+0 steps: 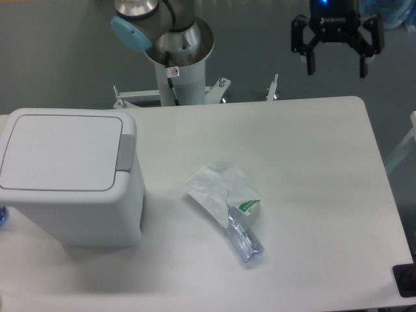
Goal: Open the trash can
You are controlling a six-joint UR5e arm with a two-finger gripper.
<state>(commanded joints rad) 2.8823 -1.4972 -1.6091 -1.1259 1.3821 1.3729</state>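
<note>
The claw (337, 67) hangs in the air beyond the far right corner of the table (312, 143), its two fingers spread apart and pointing down, with nothing between them. The bin (71, 175) stands at the opposite side — hard against the left edge, about midway between the far and near edges, its lid (62, 151) shut flat. So the whole width of the table lies between claw and bin, and the bin sits lower and nearer the camera than the claw does.

What the coming move turns on is the grey push-bar (127, 151). It runs along the right side of the lid, its long axis going from the far edge of the table toward the near edge, and it is the side of the bin that faces the claw. That is a help: coming across from the right, the claw would meet the bar first, before the lid proper. The hinge, I judge, lies on the left side, away from the claw, though it cannot be made out here.

Between the two, near the middle of the table and a little toward the near edge, lies a crumpled clear wrapper (224, 201) with a green label — well apart from the bin and low. A path kept high and toward the far edge should pass clear of it.

The task looks not yet begun.
</note>
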